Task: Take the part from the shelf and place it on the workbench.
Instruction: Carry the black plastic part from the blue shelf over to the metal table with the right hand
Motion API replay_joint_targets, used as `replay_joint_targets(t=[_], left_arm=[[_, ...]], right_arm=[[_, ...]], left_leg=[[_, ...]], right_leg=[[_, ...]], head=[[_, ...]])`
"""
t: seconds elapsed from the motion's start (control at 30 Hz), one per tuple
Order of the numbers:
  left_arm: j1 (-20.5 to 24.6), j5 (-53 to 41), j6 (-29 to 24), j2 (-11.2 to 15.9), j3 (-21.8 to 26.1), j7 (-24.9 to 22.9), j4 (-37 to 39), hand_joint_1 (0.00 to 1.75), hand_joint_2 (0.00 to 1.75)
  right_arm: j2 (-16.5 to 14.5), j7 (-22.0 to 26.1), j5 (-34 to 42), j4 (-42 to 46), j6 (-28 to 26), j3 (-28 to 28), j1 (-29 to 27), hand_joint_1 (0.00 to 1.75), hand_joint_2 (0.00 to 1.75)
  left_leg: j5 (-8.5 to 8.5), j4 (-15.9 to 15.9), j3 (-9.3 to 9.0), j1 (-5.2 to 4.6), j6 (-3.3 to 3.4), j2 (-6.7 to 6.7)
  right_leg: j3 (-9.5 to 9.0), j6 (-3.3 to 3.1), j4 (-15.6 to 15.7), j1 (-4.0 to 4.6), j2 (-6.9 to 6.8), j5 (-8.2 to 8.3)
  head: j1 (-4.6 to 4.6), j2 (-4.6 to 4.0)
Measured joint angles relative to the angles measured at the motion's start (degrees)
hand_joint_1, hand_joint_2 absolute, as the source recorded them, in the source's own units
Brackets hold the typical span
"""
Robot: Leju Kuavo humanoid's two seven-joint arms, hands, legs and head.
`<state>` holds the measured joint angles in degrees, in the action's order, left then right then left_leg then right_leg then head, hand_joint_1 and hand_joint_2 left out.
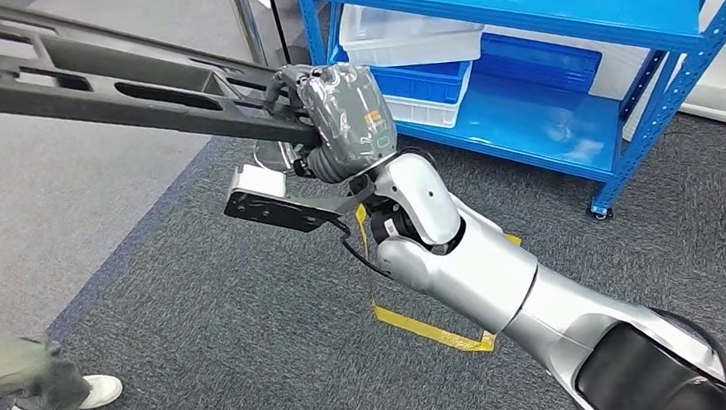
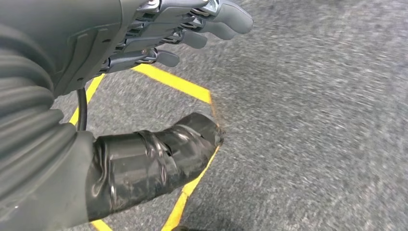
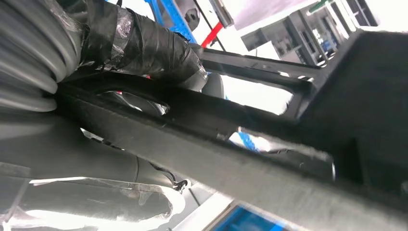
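Person's leg (image 1: 13, 364) stands at far left on the carpet. The long dark part (image 1: 96, 85) runs leftward and up from the right hand (image 1: 340, 117), which grips its end. Blue shelf (image 1: 566, 55) sits just behind. Left hand (image 2: 144, 72) hangs with fingers spread, holding nothing.

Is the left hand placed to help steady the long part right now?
Probably not. The left hand hangs open over carpet and yellow tape, while the right hand alone grips the part.
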<state>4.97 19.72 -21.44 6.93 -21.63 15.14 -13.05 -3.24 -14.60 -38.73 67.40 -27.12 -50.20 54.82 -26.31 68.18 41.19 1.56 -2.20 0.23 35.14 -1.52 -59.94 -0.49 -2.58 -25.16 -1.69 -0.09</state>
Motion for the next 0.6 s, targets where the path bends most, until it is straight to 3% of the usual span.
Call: replay_joint_targets(t=[0.07,0.13,0.2,0.27,0.33,0.37,0.4,0.43,0.5,0.53,0.6], left_arm=[[0.2,-0.2,0.0,0.1,-0.4,0.0,0.0,0.0,1.75],[0.5,-0.3,0.1,0.2,-1.0,-0.2,0.0,0.0,1.75],[0.4,-0.4,0.2,0.3,-1.6,-0.3,0.0,0.0,1.75],[0.3,-0.4,0.2,0.3,-1.8,-0.5,0.0,0.0,1.75],[0.4,-0.4,0.2,0.3,-2.0,-0.5,0.0,0.0,1.75],[0.5,-0.4,0.2,0.3,-2.1,-0.5,0.0,0.0,1.75],[0.5,-0.4,0.2,0.4,-2.2,-0.6,0.0,0.0,1.75],[0.5,-0.4,0.2,0.4,-2.4,-0.6,0.0,0.0,1.75],[0.4,-0.4,0.2,0.4,-2.7,-0.7,0.0,0.0,1.75],[0.3,-0.4,0.2,0.4,-2.8,-0.7,0.0,0.0,1.75],[0.4,-0.4,0.2,0.5,-3.0,-0.8,0.0,0.0,1.75]], right_arm=[[0.5,-0.3,-0.3,0.7,0.2,0.2,-0.1,1.75,1.75],[0.8,-0.6,-0.5,1.5,0.3,0.6,-0.2,1.75,1.75],[1.2,-0.9,-0.9,2.2,0.4,1.0,-0.4,1.75,1.75],[1.6,-1.1,-1.3,2.8,0.4,1.4,-0.7,1.75,1.75],[2.1,-1.4,-1.5,3.3,0.5,1.8,-1.0,1.75,1.75],[2.4,-1.5,-1.6,3.5,0.5,2.0,-1.3,1.75,1.75],[2.7,-1.6,-1.7,3.7,0.5,2.2,-1.7,1.75,1.75],[3.0,-1.7,-1.8,3.9,0.5,2.4,-2.2,1.75,1.75],[3.5,-1.7,-2.1,4.3,0.5,2.8,-2.8,1.75,1.75],[3.6,-1.8,-2.2,4.5,0.5,3.0,-2.8,1.75,1.75],[3.9,-1.8,-2.4,5.1,0.5,3.3,-2.9,1.75,1.75]], left_leg=[[2.19,-6.7,-3.52,-0.59,0.66,2.04],[2.38,-9.3,-4.69,-1.2,1.47,2.78],[2.58,-9.7,-4.82,-1.14,2.21,1.57],[2.91,-10.4,-5.27,-0.82,2.87,0.57],[3.13,-10.6,-5.41,-0.68,3.35,-0.47],[3.18,-10.6,-5.33,-0.68,3.49,-1.07],[3.19,-10.6,-5.29,-0.68,3.54,-1.77],[3.2,-10.5,-5.25,-0.66,3.53,-2.51],[3.13,-10.1,-5.17,-0.58,3.39,-4.01],[3.03,-9.8,-4.99,-0.49,3.21,-4.69],[2.83,-9.0,-4.25,-0.45,2.52,-5.95]], right_leg=[[-0.01,0.26,-0.1,0.29,-0.9,-0.16],[-0.06,0.78,-0.1,0.53,-1.75,-0.27],[-0.27,1.43,0.1,0.54,-2.51,-0.44],[0.23,2.07,-1.7,0.41,-1.07,-1.83],[2.88,2.41,-7.8,0.23,1.4,-5.08],[4.73,2.44,-11.5,0.21,1.94,-6.68],[6.15,2.48,-14.3,0.19,2.16,-7.45],[6.74,2.5,-15.3,0.15,2.25,-7.18],[4.9,2.42,-11.1,-0.05,2.82,-3.89],[3.23,2.34,-7.4,-0.26,4.05,-2.16],[0.81,2.26,-2.1,-0.56,6.49,-0.52]], head=[[0.03,0.0],[0.1,0.0],[0.17,0.0],[0.25,0.0],[0.38,0.0],[0.43,0.0],[0.45,0.0],[0.44,0.0],[0.46,0.0],[0.47,0.0],[0.39,0.0]])
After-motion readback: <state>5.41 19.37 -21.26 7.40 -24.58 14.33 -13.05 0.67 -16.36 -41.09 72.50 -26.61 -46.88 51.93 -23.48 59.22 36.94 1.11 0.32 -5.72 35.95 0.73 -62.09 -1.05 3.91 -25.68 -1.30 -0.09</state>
